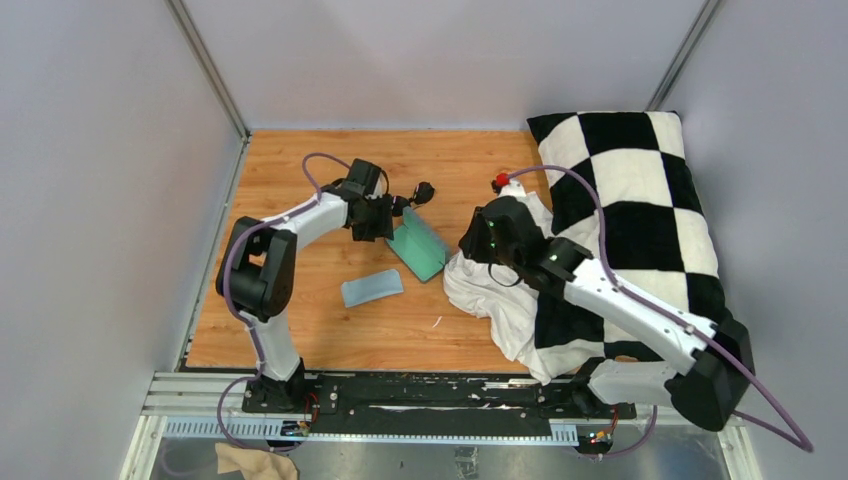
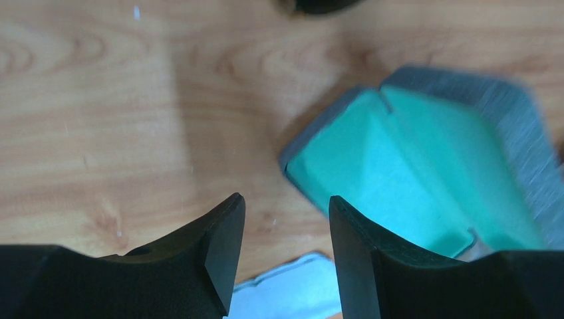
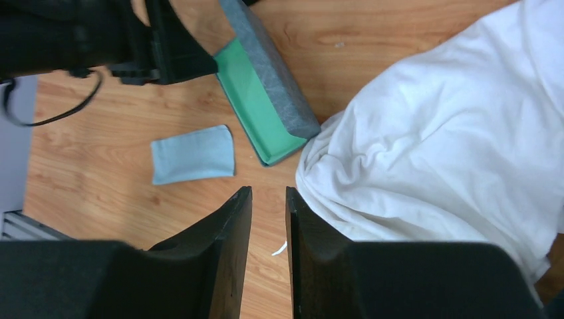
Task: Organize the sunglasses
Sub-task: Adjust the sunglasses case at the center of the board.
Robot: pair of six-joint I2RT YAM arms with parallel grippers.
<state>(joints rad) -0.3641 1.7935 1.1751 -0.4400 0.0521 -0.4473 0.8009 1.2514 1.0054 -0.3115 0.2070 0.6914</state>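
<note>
The black sunglasses (image 1: pixel 421 192) lie on the wood floor just behind the open grey-blue case (image 1: pixel 419 247) with its teal inside. In the left wrist view only a dark edge of the sunglasses (image 2: pixel 319 5) shows at the top. My left gripper (image 1: pixel 390 218) hovers at the case's left end, open and empty (image 2: pixel 286 206), with the case (image 2: pixel 425 173) to its right. My right gripper (image 1: pixel 472 243) is over the edge of the white cloth, its jaws a narrow gap apart and empty (image 3: pixel 269 193). The case (image 3: pixel 266 100) lies ahead of it.
A light blue cloth (image 1: pixel 372 287) lies on the floor in front of the case. A crumpled white cloth (image 1: pixel 490 290) and a black-and-white checkered pillow (image 1: pixel 640 200) fill the right side. The small red object (image 1: pixel 501 180) by the pillow is the cable end on my right gripper. Grey walls enclose the floor.
</note>
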